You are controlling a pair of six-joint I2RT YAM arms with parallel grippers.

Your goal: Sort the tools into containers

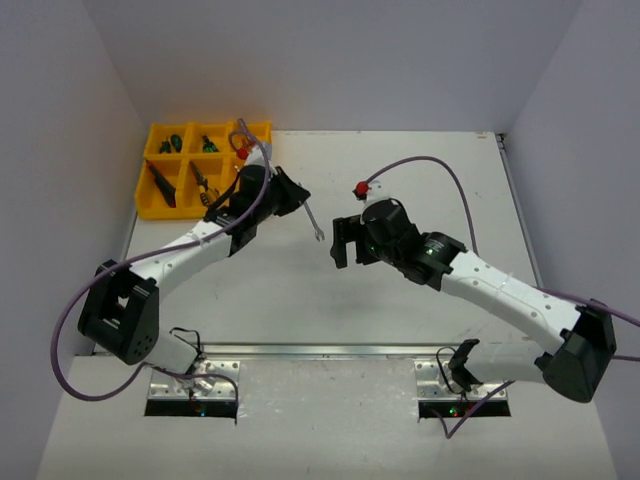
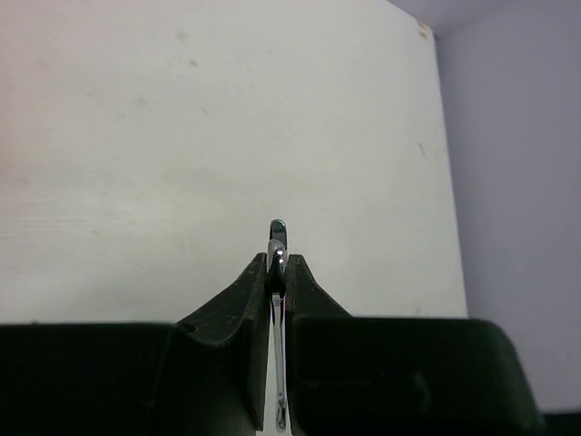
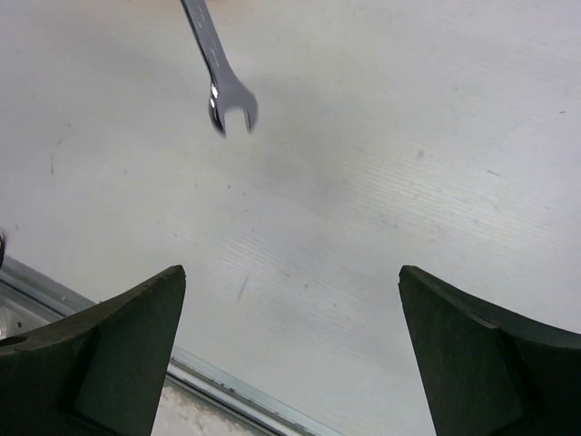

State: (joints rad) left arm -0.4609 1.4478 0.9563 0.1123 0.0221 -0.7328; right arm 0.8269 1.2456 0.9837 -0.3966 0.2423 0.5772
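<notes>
My left gripper (image 1: 296, 196) is shut on a silver wrench (image 1: 313, 222) and holds it above the table, just right of the yellow tray (image 1: 150, 205). In the left wrist view the wrench (image 2: 278, 238) stands edge-on between the closed fingers (image 2: 245, 300). My right gripper (image 1: 344, 243) is open and empty, a little right of the wrench's free end. In the right wrist view the wrench's open-end head (image 3: 229, 102) hangs ahead of the wide-apart fingers (image 3: 136, 318). The tray's compartments hold green-handled screwdrivers (image 1: 175, 143), a red-black knife (image 1: 160, 185) and yellow-handled pliers (image 1: 204, 184).
A small red thing (image 1: 361, 189) is fixed on my right wrist, where the purple cable joins. A metal rail (image 1: 330, 350) runs along the table's near edge and shows in the right wrist view (image 3: 91, 304). Grey walls close in left, right and behind.
</notes>
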